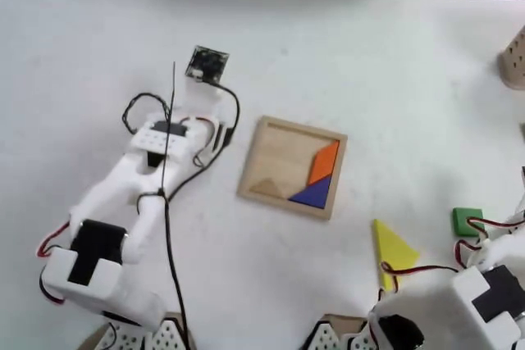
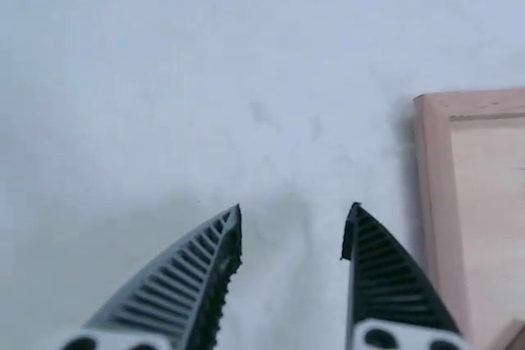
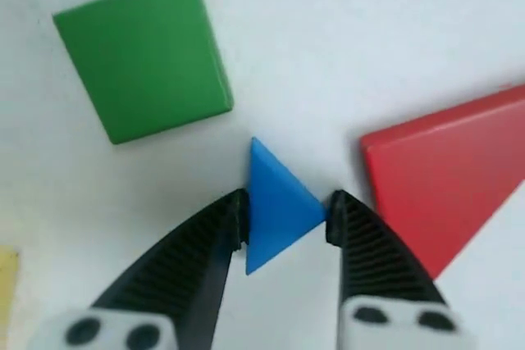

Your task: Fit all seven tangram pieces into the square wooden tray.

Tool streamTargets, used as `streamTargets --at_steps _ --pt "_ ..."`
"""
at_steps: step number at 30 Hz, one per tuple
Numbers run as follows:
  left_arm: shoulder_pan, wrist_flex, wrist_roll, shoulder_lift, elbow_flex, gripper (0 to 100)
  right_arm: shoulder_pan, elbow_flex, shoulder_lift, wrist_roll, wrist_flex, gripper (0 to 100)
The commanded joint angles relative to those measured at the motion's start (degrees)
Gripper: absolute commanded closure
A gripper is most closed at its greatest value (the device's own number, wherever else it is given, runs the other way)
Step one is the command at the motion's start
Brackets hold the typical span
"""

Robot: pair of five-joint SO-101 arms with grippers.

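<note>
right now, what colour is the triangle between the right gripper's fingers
Blue; the triangle shows best in the right wrist view.

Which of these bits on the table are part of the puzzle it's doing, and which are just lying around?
Part of the job: wooden tray; orange piece and dark blue piece inside it; yellow triangle; green square; red piece; small blue triangle, held in the right gripper.

Just lying about: beige holed object at the table edge.

Robotics lab bench, by the look of it. White table (image 1: 369, 55), white arm (image 1: 115, 202) with exposed black cables (image 1: 168, 243) and a bare camera board (image 1: 207, 63). Second arm (image 1: 484, 293) trails red wires (image 1: 410, 272).
</note>
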Motion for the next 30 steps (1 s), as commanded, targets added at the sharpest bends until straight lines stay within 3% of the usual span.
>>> streamTargets --at_steps 1,8,19,26,30 --pt "-0.7 0.3 -3.1 -0.5 -3.6 79 -0.9 -0.1 1.0 -0.4 -0.6 92.0" --pt "-0.7 0.3 -3.1 -0.5 -3.6 79 -0.7 -2.9 1.0 -0.4 1.4 92.0" --pt "-0.7 0.3 -3.1 -0.5 -3.6 79 -1.6 -18.7 1.0 -0.7 21.8 92.0" --pt "-0.7 0.3 -3.1 -0.5 -3.6 79 -7.3 -21.6 -3.6 -6.0 29.4 92.0" --pt "-0.8 0.3 -3.1 -0.6 -3.6 79 -14.7 -18.2 -10.7 -10.3 31.7 92.0"
